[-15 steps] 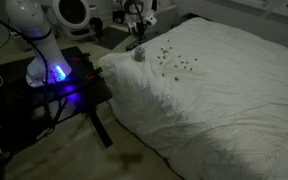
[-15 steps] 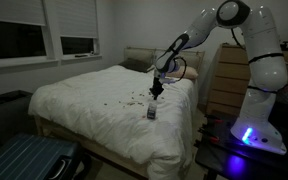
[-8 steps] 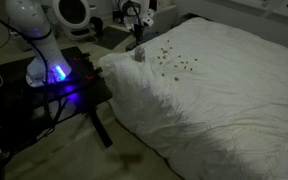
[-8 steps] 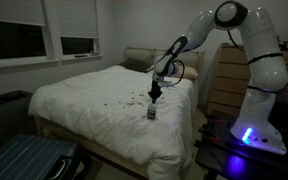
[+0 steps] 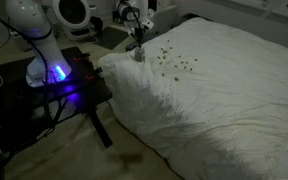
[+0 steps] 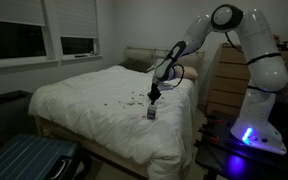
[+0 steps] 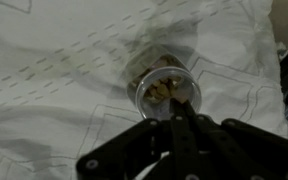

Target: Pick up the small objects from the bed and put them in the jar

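Dim bedroom light fell on the white bed (image 5: pixel 224 95), where the gripper (image 7: pixel 179 125) hung right above the open jar (image 7: pixel 164 90), fingers pressed together, likely lined up for a drop, with a small tan bit held between them. Small objects (image 5: pixel 174 60) lay scattered near it, beyond the jar. No writing was legible.

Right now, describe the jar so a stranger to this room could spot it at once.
Start at the big white bed. Near its edge on the robot's side, just below the gripper, stands the jar. It is the only tall, clear, round container on the cover, far bigger than the dark bits scattered beside it.
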Controlling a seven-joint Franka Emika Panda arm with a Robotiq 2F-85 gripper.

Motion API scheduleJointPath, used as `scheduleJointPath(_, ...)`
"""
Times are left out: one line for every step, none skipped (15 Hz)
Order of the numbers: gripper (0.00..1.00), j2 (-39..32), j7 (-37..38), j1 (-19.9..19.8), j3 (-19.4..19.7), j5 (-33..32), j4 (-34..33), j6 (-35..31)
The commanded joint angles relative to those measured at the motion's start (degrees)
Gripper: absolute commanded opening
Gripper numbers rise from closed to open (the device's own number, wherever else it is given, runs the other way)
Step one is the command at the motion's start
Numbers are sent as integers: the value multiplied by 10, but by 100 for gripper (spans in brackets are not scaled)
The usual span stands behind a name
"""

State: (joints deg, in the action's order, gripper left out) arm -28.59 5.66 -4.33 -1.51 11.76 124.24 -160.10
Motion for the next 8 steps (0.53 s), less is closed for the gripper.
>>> scheduleJointPath(1,-6,-4,10,12,-16,11,-44)
scheduleJointPath(1,-9,-2,12,13,-19,12,-53)
scheduleJointPath(1,-12,-2,13,14,-21,13,-62)
scheduleJointPath(7,-15,0,16,17,-25,14,-69)
scheduleJointPath(29,-18,2,17,19,-28,13,-73)
scheduleJointPath(32,-21,3,19,21,-31,13,-78)
scheduleJointPath(33,-23,4,21,24,-33,13,-81)
scheduleJointPath(40,-25,5,23,26,-35,13,-83)
